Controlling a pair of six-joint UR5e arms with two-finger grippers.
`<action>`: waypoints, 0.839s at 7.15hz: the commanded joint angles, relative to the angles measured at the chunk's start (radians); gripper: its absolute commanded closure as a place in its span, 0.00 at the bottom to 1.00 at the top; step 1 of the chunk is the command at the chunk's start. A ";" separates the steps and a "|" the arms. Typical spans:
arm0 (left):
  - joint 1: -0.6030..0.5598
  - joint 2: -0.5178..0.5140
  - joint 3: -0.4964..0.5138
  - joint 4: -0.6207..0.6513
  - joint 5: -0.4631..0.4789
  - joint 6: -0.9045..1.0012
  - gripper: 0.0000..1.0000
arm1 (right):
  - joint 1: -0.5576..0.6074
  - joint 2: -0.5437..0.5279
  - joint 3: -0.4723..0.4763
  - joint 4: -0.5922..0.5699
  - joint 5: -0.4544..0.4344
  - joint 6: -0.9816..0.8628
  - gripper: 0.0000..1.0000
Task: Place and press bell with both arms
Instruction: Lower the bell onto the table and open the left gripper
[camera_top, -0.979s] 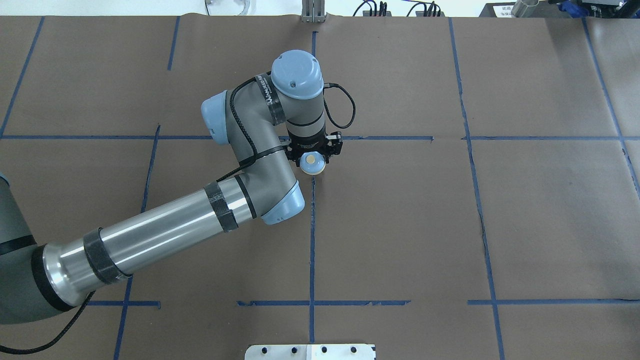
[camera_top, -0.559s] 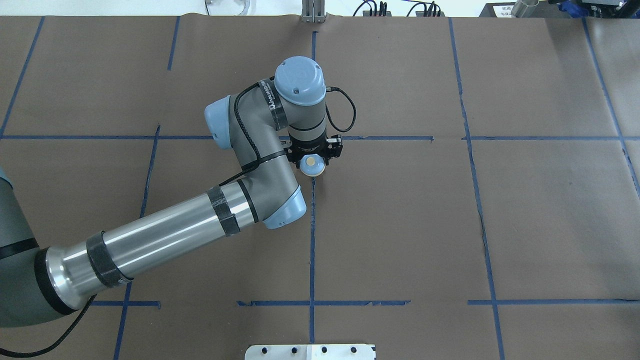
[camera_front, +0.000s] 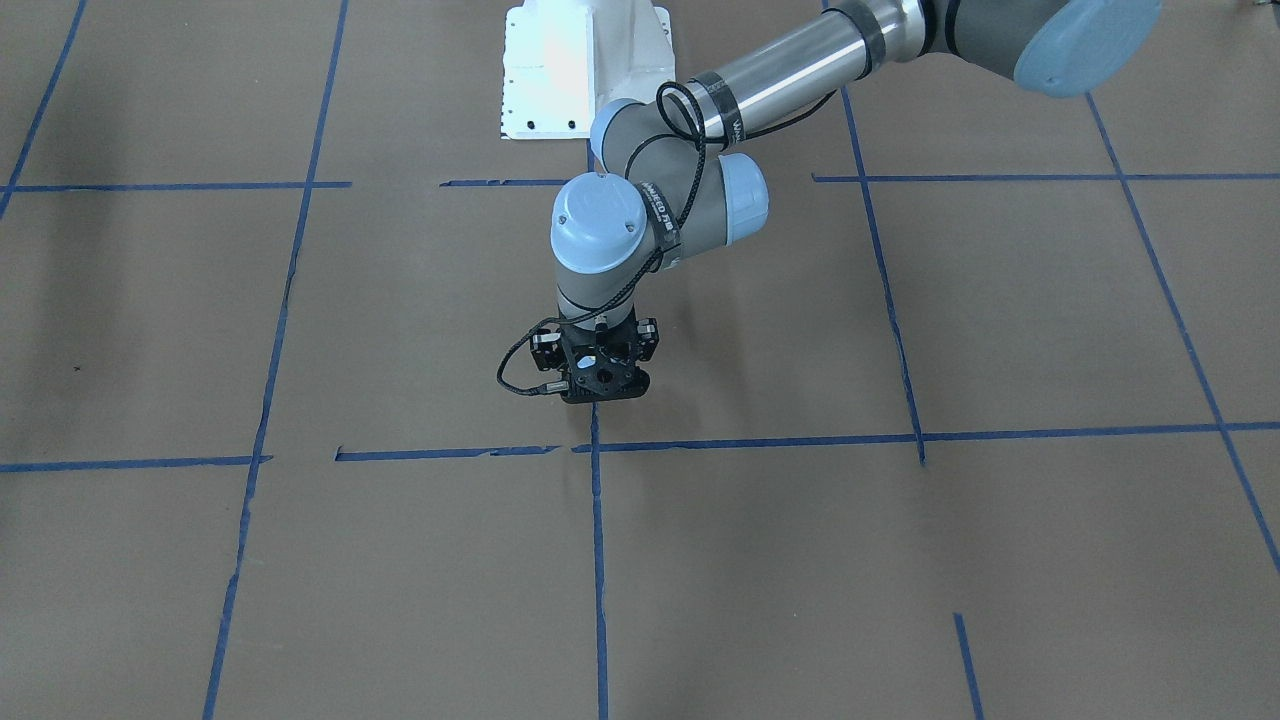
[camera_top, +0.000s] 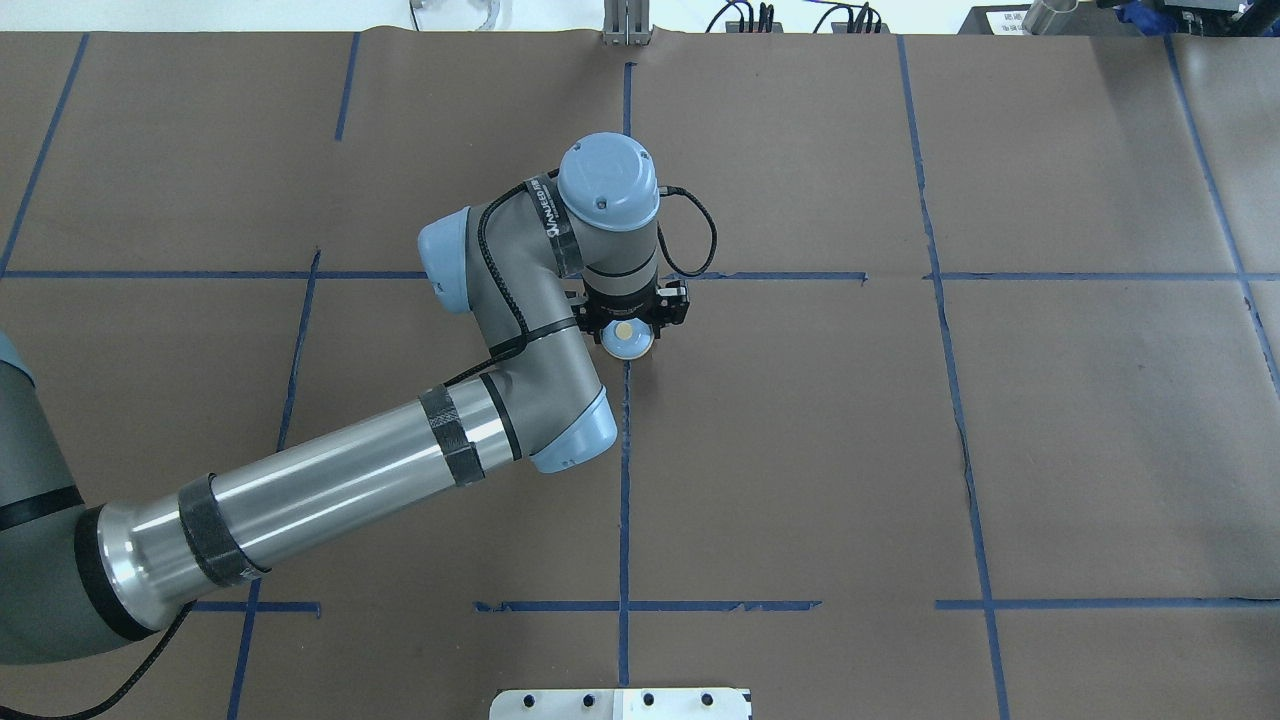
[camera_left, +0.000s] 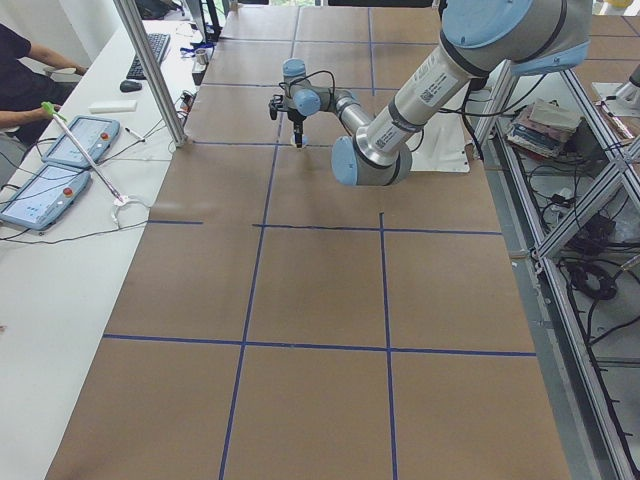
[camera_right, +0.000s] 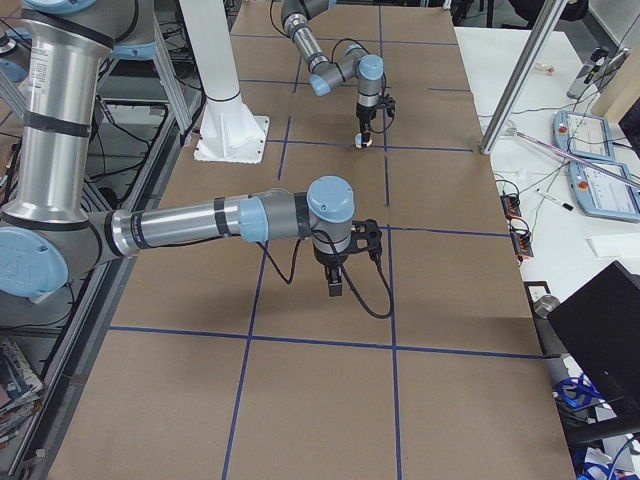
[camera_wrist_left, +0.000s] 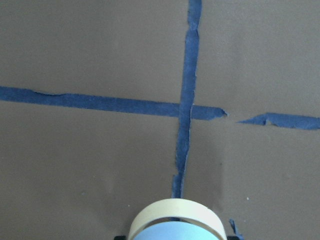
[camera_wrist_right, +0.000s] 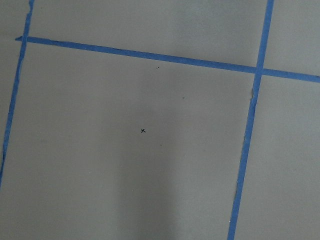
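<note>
The light-blue bell (camera_top: 627, 340) with its cream button sits between the fingers of my left gripper (camera_top: 628, 330), which is opening around it. It is low, close to a blue tape crossing at the table's middle; I cannot tell whether it touches the paper. Its cream base ring shows at the bottom edge of the left wrist view (camera_wrist_left: 175, 220). It is a small dot under the far arm in the exterior right view (camera_right: 365, 143). In the front-facing view the left gripper (camera_front: 598, 392) hides it. My right gripper (camera_right: 337, 287) shows only in the exterior right view, hanging over bare paper; I cannot tell its state.
Brown paper with a blue tape grid (camera_top: 624, 480) covers the table. The white bolted pedestal (camera_front: 585, 70) stands at the robot's edge. A side table with tablets (camera_left: 60, 165), a metal post (camera_left: 150, 70) and an operator lies past the far edge.
The left arm has shifted slightly right and toward the robot, carrying the bell along with it. The grip on the bell is loosening slightly.
</note>
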 joint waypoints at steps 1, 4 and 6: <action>0.001 -0.001 -0.002 0.000 0.000 0.000 0.18 | 0.000 0.000 0.000 0.000 0.000 0.000 0.00; -0.033 -0.001 -0.038 -0.091 -0.004 -0.012 0.08 | -0.049 0.056 0.008 0.002 0.063 0.085 0.00; -0.110 0.013 -0.157 -0.080 -0.051 -0.050 0.04 | -0.208 0.223 0.015 0.003 0.062 0.460 0.00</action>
